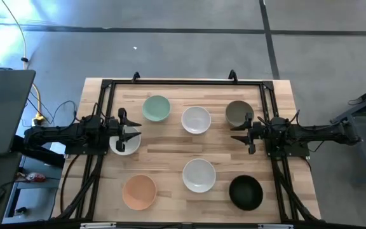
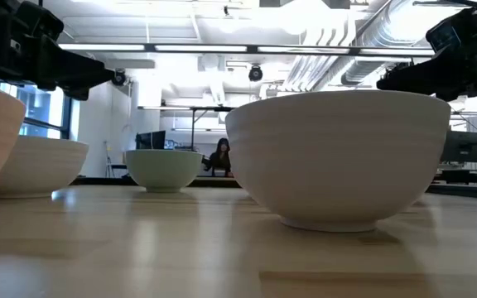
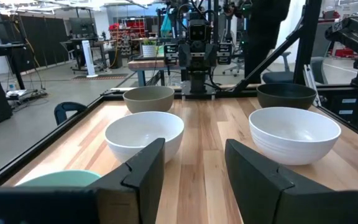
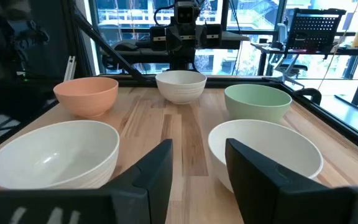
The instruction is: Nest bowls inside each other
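Note:
Seven bowls stand apart, each on its own base on the wooden table. Along the far side are the mint green bowl (image 1: 156, 108), a white bowl (image 1: 196, 119) and the olive-grey bowl (image 1: 239, 113). On the near side are the peach bowl (image 1: 138, 191), a white bowl (image 1: 199, 175) and the black bowl (image 1: 245, 192). A third white bowl (image 1: 123, 146) sits at the left. My left gripper (image 1: 129, 129) (image 3: 194, 168) hangs open above that bowl, clear of it. My right gripper (image 1: 241, 132) (image 4: 197, 165) is open too, just near of the olive-grey bowl, touching nothing.
A black metal frame (image 1: 183, 81) runs around the tabletop, with rails along both sides. Bare wood lies in the middle strip (image 1: 189, 147) between the two rows of bowls. Beyond the far edge the low view shows a room where a person (image 2: 221, 156) sits far off.

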Robot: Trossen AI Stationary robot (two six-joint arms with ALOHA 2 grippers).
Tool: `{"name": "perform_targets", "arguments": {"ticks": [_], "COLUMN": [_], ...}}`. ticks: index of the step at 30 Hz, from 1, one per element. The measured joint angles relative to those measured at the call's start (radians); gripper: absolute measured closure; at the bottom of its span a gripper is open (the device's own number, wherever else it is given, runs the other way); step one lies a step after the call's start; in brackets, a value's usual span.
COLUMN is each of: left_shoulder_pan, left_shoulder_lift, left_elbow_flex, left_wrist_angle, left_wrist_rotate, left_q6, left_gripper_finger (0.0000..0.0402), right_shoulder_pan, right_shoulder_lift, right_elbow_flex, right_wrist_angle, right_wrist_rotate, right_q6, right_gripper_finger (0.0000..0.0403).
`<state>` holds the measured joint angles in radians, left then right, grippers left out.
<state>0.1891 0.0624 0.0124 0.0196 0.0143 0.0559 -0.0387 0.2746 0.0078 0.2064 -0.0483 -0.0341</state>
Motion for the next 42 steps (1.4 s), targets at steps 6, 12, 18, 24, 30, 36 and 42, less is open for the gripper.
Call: {"name": "perform_targets", "arguments": {"ticks": [6, 12, 18, 24, 30, 36, 42], "left_shoulder_pan": [0.0, 0.0, 0.0, 0.0, 0.0, 0.0, 0.0], "left_shoulder_lift": [0.0, 0.0, 0.0, 0.0, 0.0, 0.0, 0.0], "left_elbow_flex": [0.0, 0.0, 0.0, 0.0, 0.0, 0.0, 0.0], "left_wrist_angle": [0.0, 0.0, 0.0, 0.002, 0.008, 0.015, 0.015], "left_wrist_rotate": [0.0, 0.0, 0.0, 0.0, 0.0, 0.004, 0.005], "left_q6": [0.0, 0.0, 0.0, 0.0, -0.007, -0.105, -0.247], "left_gripper_finger": [0.0245, 0.0245, 0.0245, 0.0245, 0.0245, 0.0245, 0.0245], "right_shoulder_pan": [0.0, 0.0, 0.0, 0.0, 0.0, 0.0, 0.0], "right_shoulder_lift": [0.0, 0.0, 0.0, 0.0, 0.0, 0.0, 0.0], "right_elbow_flex": [0.0, 0.0, 0.0, 0.0, 0.0, 0.0, 0.0], "right_wrist_angle": [0.0, 0.0, 0.0, 0.0, 0.0, 0.0, 0.0], "right_wrist_rotate": [0.0, 0.0, 0.0, 0.0, 0.0, 0.0, 0.023], "right_q6": [0.0, 0.0, 0.0, 0.0, 0.0, 0.0, -0.233], "right_gripper_finger": [0.0263, 0.0263, 0.0263, 0.0263, 0.0263, 0.0263, 0.0263]}}
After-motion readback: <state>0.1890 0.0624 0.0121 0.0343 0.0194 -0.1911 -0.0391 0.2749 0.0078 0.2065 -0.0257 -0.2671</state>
